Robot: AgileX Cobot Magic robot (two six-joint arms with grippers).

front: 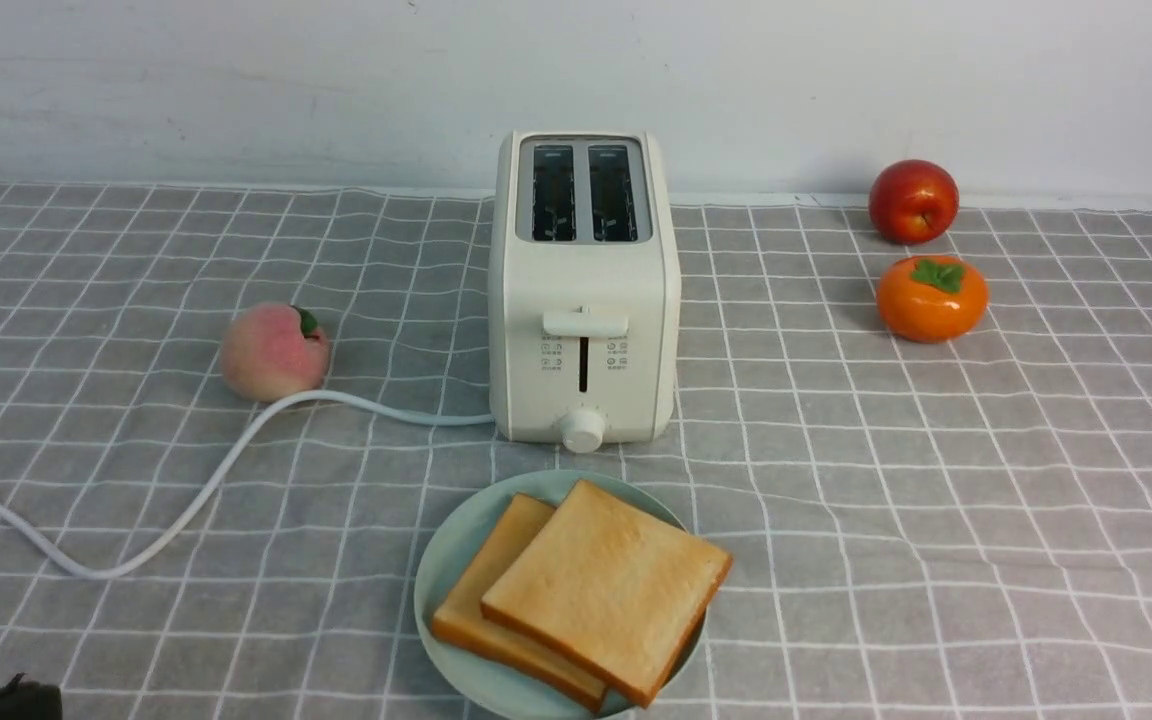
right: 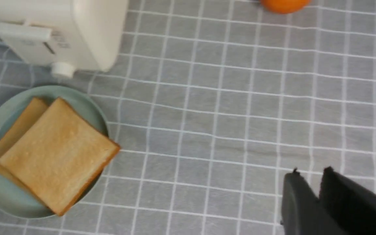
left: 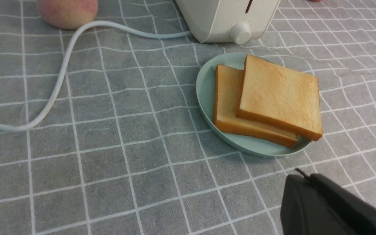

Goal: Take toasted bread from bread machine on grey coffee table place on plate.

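Note:
Two slices of toasted bread lie overlapping on the mint-green plate (front: pixel 448 565), the upper slice (front: pixel 606 590) resting partly on the lower one (front: pixel 496 585). Behind the plate stands the cream bread machine (front: pixel 584 290) on the grey coffee table (front: pixel 936 500); both of its slots look empty. In the left wrist view my left gripper (left: pixel 305 174) is shut and empty, just off the plate (left: pixel 204 88) and bread (left: pixel 279 94). In the right wrist view my right gripper (right: pixel 311 171) shows a narrow gap between its tips with nothing in it, well off to the side of the bread (right: pixel 57 153).
A peach (front: pixel 274 352) sits left of the bread machine, with the white cord (front: pixel 186 490) curving past it toward the left edge. A red apple (front: pixel 913 200) and an orange persimmon (front: pixel 932 297) stand at the back right. A white wall closes the far side.

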